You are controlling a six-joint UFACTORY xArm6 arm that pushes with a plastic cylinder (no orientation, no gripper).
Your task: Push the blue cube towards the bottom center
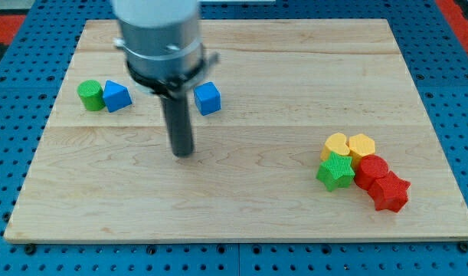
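So the blue cube (207,98) sits in the upper middle of the wooden counter (256,207), just to the view's right of the rod. My tip (183,152) is below and slightly left of it, not touching. No pincer on this arm, just the rod, holding nothing. Over at the left there's a green cylinder (90,95) touching another blue block (116,96). Lower right has a tight cluster: two yellow blocks (349,145), a green star (335,172), and two red blocks (381,182). Nothing sits between the cube and the bottom center.
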